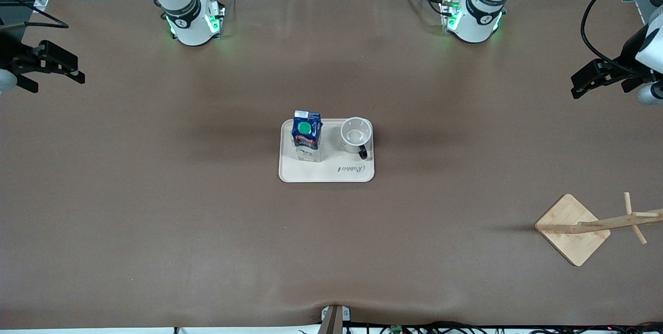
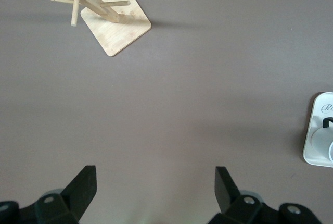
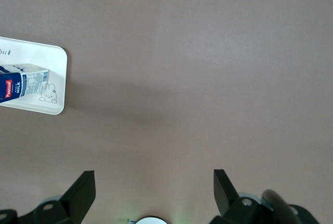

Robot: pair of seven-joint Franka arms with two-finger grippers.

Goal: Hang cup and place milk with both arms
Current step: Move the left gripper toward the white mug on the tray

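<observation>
Wooden mug rack (image 1: 595, 226) stands nearest, toward the left arm's end of the counter (image 1: 155, 209). Mid-counter, a cream tray (image 1: 326, 172) carries the milk (image 1: 306, 135) beside the cup (image 1: 356, 135). Left tool (image 1: 595, 79) and right tool (image 1: 49, 67) wait at the counter's ends, fingers apart, empty.

Tray (image 1: 331, 173) carries cursive "Rabbit" on its floor near the edge closest to the front camera; only fragments of that word show in both wrist views. Milk (image 3: 23, 86) carton side reads "MILK" in white on blue, with a red brand patch above it that looks like "Pascual" but is not sure, plus a fine-print panel too small to read. Label on the carton's top ridge (image 1: 306, 114) unreadable.
</observation>
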